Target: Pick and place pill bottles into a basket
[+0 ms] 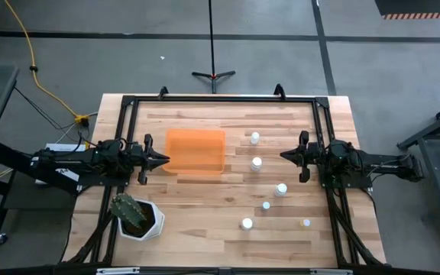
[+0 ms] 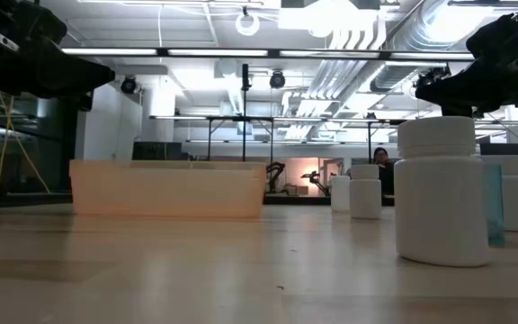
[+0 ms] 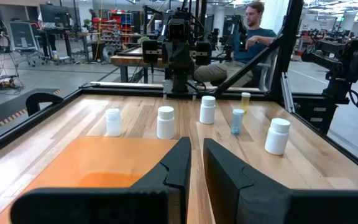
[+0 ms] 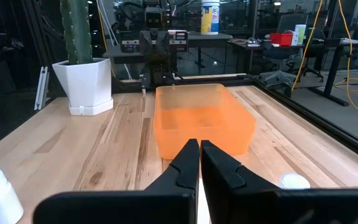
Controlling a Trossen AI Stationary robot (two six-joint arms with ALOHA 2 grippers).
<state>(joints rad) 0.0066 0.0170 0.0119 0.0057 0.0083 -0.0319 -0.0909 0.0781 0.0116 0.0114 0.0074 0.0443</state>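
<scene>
1. High view: the left gripper (image 1: 163, 160) sits at centre-left of the frame, its fingers parted by a narrow gap with nothing between them, tips just at the left edge of the basket (image 1: 195, 151).
2. Right gripper (image 1: 284, 156) is at centre-right, fingers pressed together, empty, pointing toward the basket.
3. Between the basket and the right gripper stand two pill bottles, one upper (image 1: 255, 138) and one just below it (image 1: 257, 162).
4. Lower right of centre hold four more: one (image 1: 281, 189), a small one (image 1: 266, 205), one (image 1: 247, 223) and a yellowish one (image 1: 305, 223).
5. A white pot with a cactus (image 1: 134, 215) stands at lower left of the wooden table (image 1: 205, 229).
</scene>
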